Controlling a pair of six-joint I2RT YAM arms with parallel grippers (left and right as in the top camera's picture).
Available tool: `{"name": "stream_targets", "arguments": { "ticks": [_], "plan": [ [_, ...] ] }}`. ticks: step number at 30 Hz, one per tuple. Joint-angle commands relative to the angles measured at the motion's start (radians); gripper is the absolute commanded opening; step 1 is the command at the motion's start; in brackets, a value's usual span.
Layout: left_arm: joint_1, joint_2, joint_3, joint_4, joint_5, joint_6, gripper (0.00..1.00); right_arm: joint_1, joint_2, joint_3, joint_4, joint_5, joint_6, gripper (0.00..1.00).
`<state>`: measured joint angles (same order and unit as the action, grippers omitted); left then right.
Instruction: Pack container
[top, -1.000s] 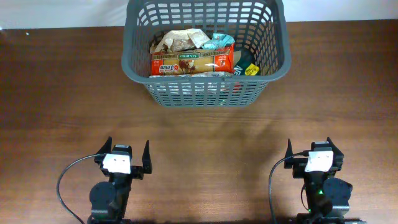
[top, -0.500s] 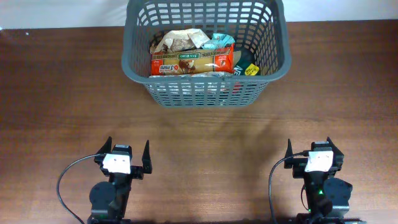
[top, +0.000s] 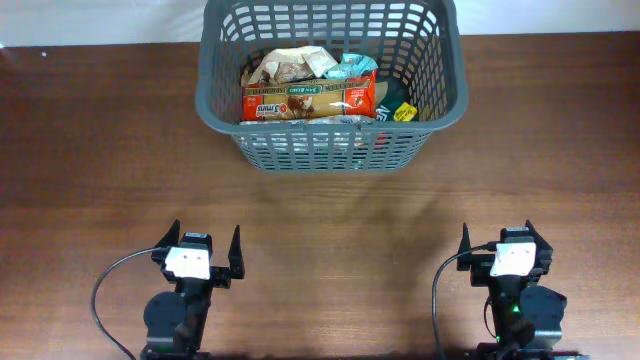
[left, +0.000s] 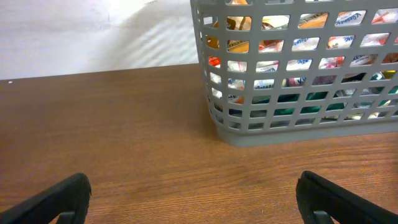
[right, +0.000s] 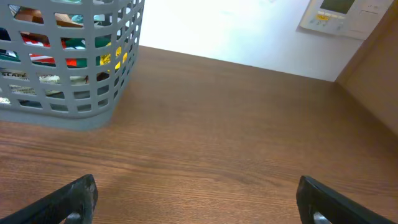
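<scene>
The container (top: 425, 120) is a large dark grey lattice basket at the far middle of the table. It holds several snack packets, with an orange-red packet (top: 310, 100) lying on top. It also shows in the left wrist view (left: 298, 127) and the right wrist view (right: 74, 115). My left gripper (top: 205, 245) is open and empty near the table's front edge, far from the container. My right gripper (top: 497, 240) is open and empty at the front right. In the wrist views the left gripper (left: 193, 199) and the right gripper (right: 199, 199) have only bare wood between their fingers.
The brown wooden table (top: 100, 150) spreads around the container. A white wall (left: 93, 31) stands behind the table. A white wall panel (right: 336, 15) hangs at the far right.
</scene>
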<state>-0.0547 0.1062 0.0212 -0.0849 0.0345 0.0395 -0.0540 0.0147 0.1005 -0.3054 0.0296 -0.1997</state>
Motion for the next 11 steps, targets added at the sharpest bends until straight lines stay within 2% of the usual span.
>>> {"name": "stream_targets", "arguments": {
  "ticks": [1, 11],
  "plan": [
    [0.005, -0.010, -0.010, 0.006, 0.006, -0.010, 0.99, 0.007, -0.011, -0.007, 0.000, 0.009, -0.003, 0.99],
    [0.005, -0.010, -0.010, 0.006, 0.006, -0.010, 0.99, 0.007, -0.011, -0.007, -0.001, 0.009, -0.003, 0.99]
  ]
}}
